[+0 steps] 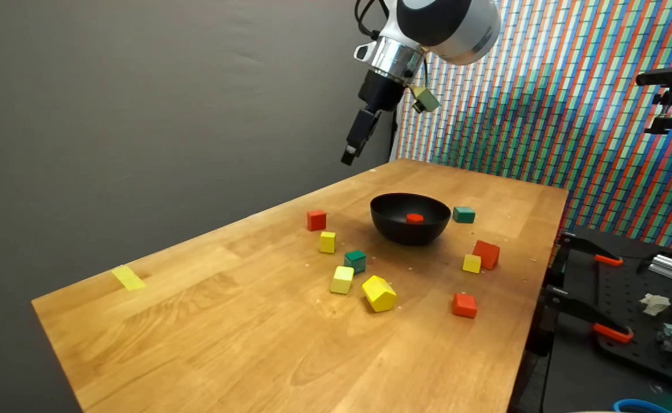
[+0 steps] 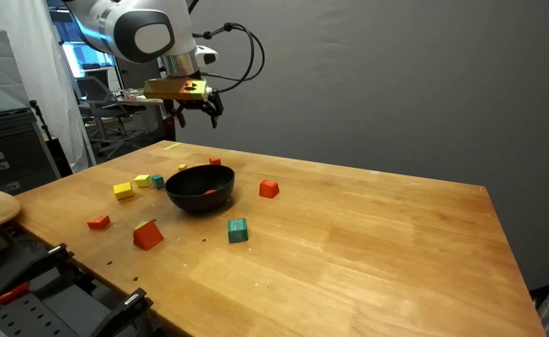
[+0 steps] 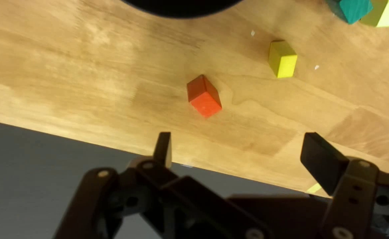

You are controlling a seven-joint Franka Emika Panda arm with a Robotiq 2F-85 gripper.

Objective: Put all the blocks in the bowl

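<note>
The black bowl [image 1: 407, 234] stands upright on the table, with a red block [image 1: 414, 218] inside. Around it lie several blocks: red [image 1: 316, 220], yellow [image 1: 327, 242], green [image 1: 355, 261], pale yellow [image 1: 342, 279], a larger yellow one [image 1: 379, 293], red [image 1: 464, 305], a yellow one [image 1: 472, 263] beside a larger red one [image 1: 487, 254], and green [image 1: 464, 214]. My gripper [image 2: 198, 124] hangs high above the table, apart from everything. In the wrist view the gripper [image 3: 236, 136] is open, nothing between its fingers; a red block [image 3: 204, 98] and a yellow block [image 3: 282, 59] lie beyond the fingertips.
A flat yellow strip [image 1: 129, 277] is stuck near the table's edge by the grey wall [image 1: 141, 115]. Along the opposite edge, black clamps with orange tips [image 1: 611, 331] sit on a dark side surface. Bare wood [image 2: 373, 248] spreads out past the green block.
</note>
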